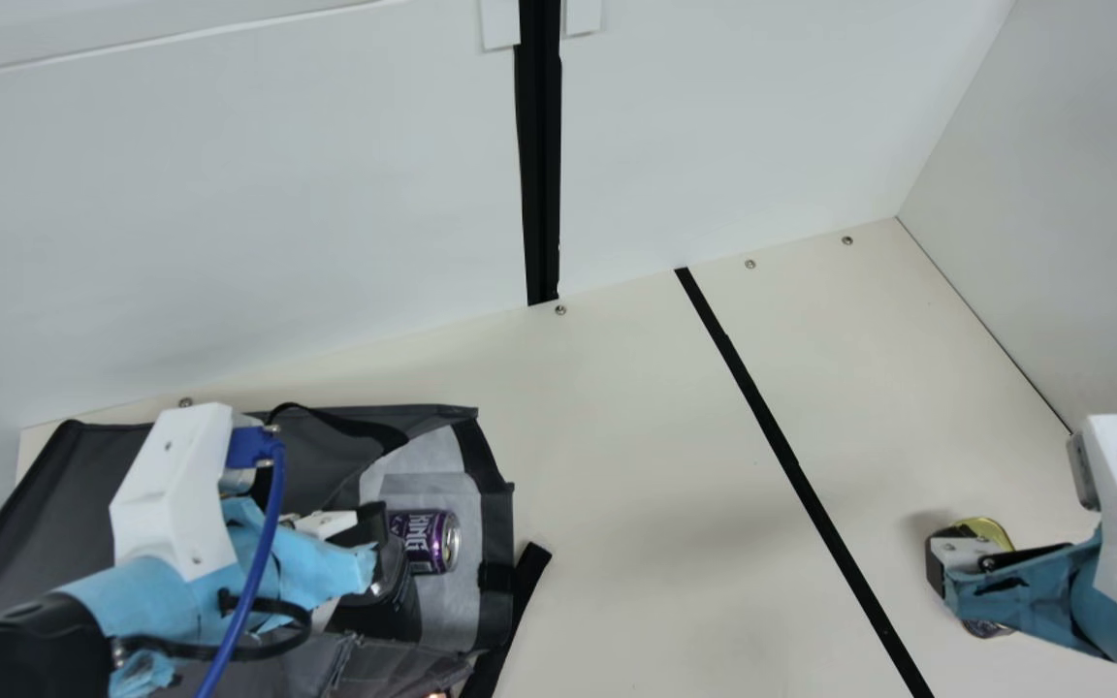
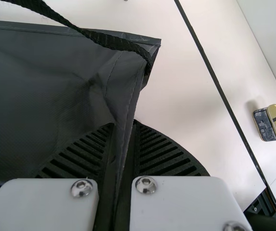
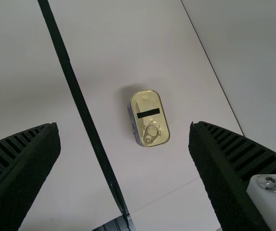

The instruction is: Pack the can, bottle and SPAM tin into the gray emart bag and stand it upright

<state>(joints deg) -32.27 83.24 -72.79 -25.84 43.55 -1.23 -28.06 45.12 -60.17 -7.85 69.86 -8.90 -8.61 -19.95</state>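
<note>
SPAM tin, gold lid, dark sides, sitting well apart from gray emart bag. Purple can on its side inside bag's mouth. Left gripper at bag, pinched on its fabric edge; right gripper aimed at tin, spread wide, gripping nothing. Right wrist view gives whole lid, pull ring; main view, lid partly covered.
</note>
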